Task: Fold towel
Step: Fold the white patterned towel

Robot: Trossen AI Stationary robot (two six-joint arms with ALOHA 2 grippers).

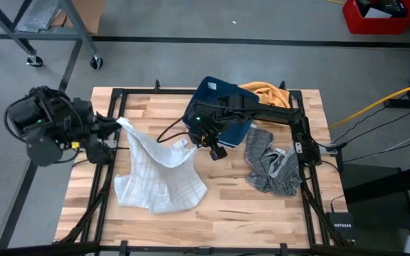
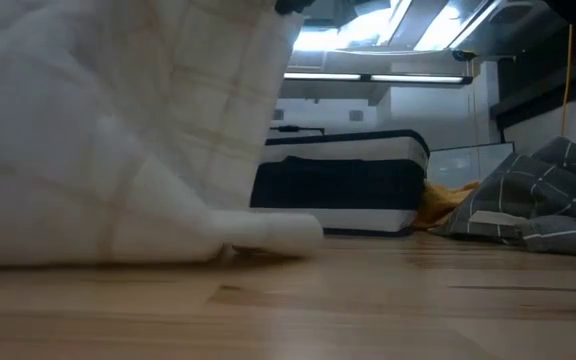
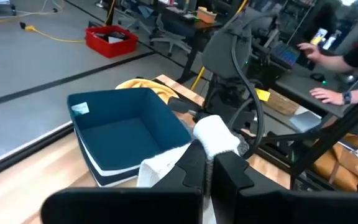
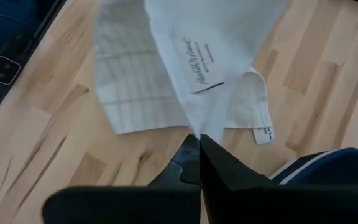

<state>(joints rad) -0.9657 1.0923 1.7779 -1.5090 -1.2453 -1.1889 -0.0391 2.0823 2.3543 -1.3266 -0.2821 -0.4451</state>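
Observation:
A white towel [image 1: 159, 174] with a faint grid pattern hangs between my two grippers, and its lower part [image 2: 118, 220] lies bunched on the wooden table. My left gripper [image 1: 122, 125] is shut on one upper corner near the table's left edge. My right gripper [image 1: 193, 141] is shut on the other upper corner near the table's middle. In the right wrist view the towel [image 4: 185, 68] spreads below my right gripper [image 4: 197, 152], a label tag on it. My left gripper pinches a bunched corner of the towel [image 3: 215, 135] between its two fingers, and a lump of cloth pokes out past the fingertips. The towel is lifted here and runs slack down to the table. My right gripper pinches the towel's other upper corner [image 4: 197, 127] at its fingertips, slanting down from the table's right. The cloth fans out below the fingers, and its lower edge rests on the table.
A dark blue bin [image 1: 219, 107] stands at the far middle, just behind my right gripper, with a yellow cloth [image 1: 265, 91] behind it. A grey plaid towel [image 1: 272, 165] lies crumpled at the right. Bare wood [image 1: 248, 213] lies along the near edge. A person works at a desk beyond the table.

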